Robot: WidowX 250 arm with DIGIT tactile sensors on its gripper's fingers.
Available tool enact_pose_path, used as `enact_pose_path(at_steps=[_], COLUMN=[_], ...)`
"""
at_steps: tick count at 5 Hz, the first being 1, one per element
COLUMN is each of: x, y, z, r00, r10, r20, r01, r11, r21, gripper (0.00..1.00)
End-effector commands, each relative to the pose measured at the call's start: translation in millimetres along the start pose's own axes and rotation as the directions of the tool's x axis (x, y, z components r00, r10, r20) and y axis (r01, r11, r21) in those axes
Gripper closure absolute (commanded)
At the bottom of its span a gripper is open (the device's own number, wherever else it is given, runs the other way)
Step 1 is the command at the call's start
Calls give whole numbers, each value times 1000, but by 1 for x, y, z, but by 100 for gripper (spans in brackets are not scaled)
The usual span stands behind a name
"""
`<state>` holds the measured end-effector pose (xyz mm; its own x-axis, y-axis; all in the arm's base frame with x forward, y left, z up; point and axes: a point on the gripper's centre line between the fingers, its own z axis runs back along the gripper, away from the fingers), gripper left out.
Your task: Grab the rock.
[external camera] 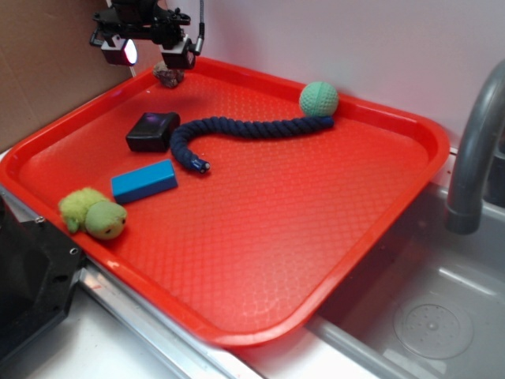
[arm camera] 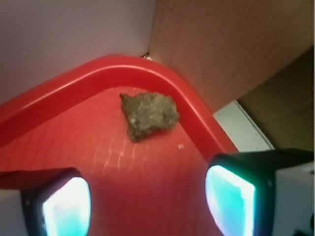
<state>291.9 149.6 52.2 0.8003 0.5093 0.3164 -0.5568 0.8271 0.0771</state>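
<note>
The pincer (external camera: pixel 150 54) hung above the far left corner of the tray (external camera: pixel 379 229), its two fingers spread wide and holding nothing. In the wrist view the glowing pads (arm camera: pixel 66 209) stood well apart at the bottom of the picture, with bare red tray floor between them and the rock (arm camera: pixel 149 115) ahead of the gap, not touched by either one.

The rock (external camera: pixel 168 75) lay on the tray floor tucked into that rounded corner, just beside the raised rim. It was a lumpy brown-grey stone. In the wrist view its long axis ran slantwise, from a broad end near the rim to a narrower tip pointing down and left toward the pincer.

Nearest to it sat a black block (external camera: pixel 152 131). A dark blue rope (external camera: pixel 237 130) curved from there across to a green ball (external camera: pixel 318 99) by the far rim. Closer to the front edge lay a blue block (external camera: pixel 144 181) and a green plush toy (external camera: pixel 93 213). A sink (external camera: pixel 430 316) with a grey faucet (external camera: pixel 473 142) stood to the right of the tray.
</note>
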Motion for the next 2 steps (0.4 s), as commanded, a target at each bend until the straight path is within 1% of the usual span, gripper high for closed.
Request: enact_pose_path(at_steps=[1,2], x=[29,36], y=[14,19], z=[-11,-21], r00=[999,1000], r10=[11,22], r20=[31,19], r01=[-12,-23], r11=[1000,998], r21=[24,65], gripper=[0,0])
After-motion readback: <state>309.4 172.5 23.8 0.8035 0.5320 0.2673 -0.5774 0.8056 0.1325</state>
